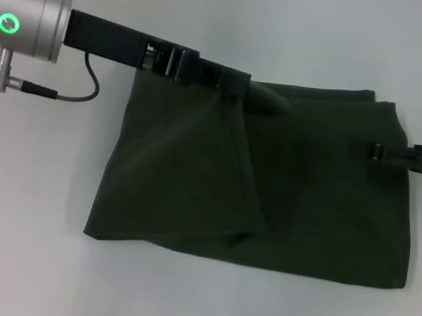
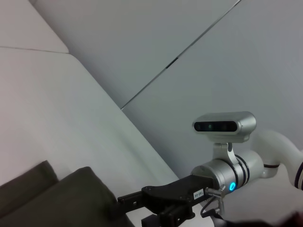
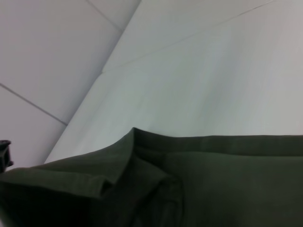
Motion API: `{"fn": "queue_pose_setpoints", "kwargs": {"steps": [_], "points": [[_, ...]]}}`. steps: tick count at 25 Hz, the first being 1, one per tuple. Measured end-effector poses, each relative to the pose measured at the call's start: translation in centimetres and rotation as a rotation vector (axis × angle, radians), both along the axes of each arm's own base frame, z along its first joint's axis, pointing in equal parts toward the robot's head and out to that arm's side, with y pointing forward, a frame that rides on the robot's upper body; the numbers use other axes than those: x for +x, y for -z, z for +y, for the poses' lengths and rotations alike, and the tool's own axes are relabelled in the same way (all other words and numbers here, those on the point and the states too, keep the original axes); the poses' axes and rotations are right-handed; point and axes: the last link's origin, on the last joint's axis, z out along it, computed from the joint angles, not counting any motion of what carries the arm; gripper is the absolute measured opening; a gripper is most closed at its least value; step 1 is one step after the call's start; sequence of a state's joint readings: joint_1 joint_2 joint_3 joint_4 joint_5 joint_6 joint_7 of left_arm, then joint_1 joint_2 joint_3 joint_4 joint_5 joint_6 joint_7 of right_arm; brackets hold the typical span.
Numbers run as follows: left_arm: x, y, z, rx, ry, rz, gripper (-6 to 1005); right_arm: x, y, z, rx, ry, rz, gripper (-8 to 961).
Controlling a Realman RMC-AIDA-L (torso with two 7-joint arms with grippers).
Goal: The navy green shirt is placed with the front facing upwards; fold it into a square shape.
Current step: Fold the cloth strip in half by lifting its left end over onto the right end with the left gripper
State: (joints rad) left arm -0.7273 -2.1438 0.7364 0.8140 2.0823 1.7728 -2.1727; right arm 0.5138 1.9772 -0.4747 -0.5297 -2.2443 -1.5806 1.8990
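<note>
- Head view: navy green shirt point(image 1: 287, 188) lies on the white table point(image 1: 14, 254), already folded into a wide band, long axis running left-right. Left gripper point(image 1: 236, 83) is at the far edge, fingers clamped on a lifted flap of cloth; the flap drapes diagonally down toward the near-left corner.
- Right gripper point(image 1: 362, 149) comes in from the right side, tip over the shirt's right part, at about mid-depth. Its fingers are apart (dark against the cloth).
- Left wrist view: shows a folded shirt edge point(image 2: 61, 198) low in the pic and the other arm's gripper point(image 2: 124, 200) with its tip at the cloth; own fingers not shown.
- Right wrist view: the shirt's layered fold point(image 3: 142, 175) on the table, with a lifted flap at left and the other gripper's tip at the left edge, no own fingers visible.
- Key relation, imo: flap in the left grip is about to be laid down and let go near the middle, so left arm is the nearer and working one; right is open above the cloth, moving in and soon to close.
</note>
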Motion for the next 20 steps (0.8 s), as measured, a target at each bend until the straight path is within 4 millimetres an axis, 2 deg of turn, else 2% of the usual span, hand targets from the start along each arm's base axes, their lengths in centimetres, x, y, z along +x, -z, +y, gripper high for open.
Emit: {"fn": "queue_pose_setpoints", "kwargs": {"steps": [13,20], "points": [[-1.4,1.1,-0.4,0.001,-0.032,0.013,1,-2.3,1.7,1.0,-0.052,-0.067,0.011,914],[-1.7,3.3,-1.0,-0.046,-0.049,0.050,42,-2.2,1.4,1.2,-0.045,-0.058,0.009,909]]}}
